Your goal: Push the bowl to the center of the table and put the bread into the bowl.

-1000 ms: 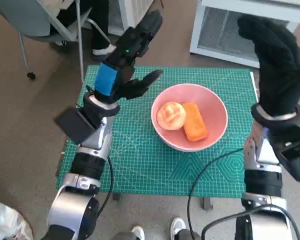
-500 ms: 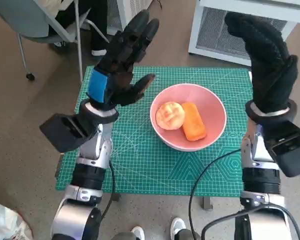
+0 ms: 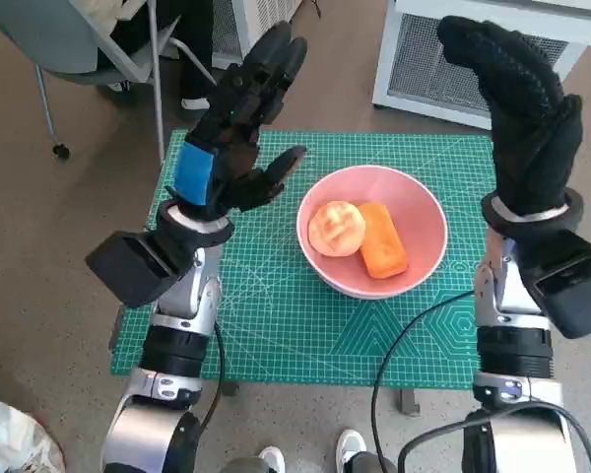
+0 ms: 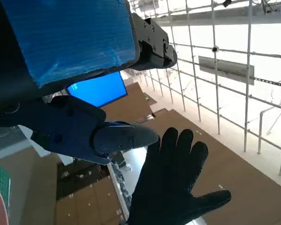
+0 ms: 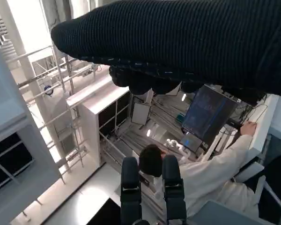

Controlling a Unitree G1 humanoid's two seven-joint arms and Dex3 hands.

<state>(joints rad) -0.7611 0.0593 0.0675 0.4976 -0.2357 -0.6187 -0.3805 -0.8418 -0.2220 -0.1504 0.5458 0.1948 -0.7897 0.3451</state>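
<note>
Pink bowl, frame centre, holds a round bread and an orange loaf. Bread likely soft and light; grasp its sides gently. Left hand and right hand raised, fingers spread, empty.

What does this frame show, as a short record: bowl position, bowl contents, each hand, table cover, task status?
bowl position: pink bowl near the middle of the green cutting mat
bowl contents: round bun and orange bread loaf, side by side
left hand: raised beside the bowl, fingers spread, holding nothing
right hand: raised, fingers extended, holding nothing
task status: looks complete; bread is in the bowl
</note>
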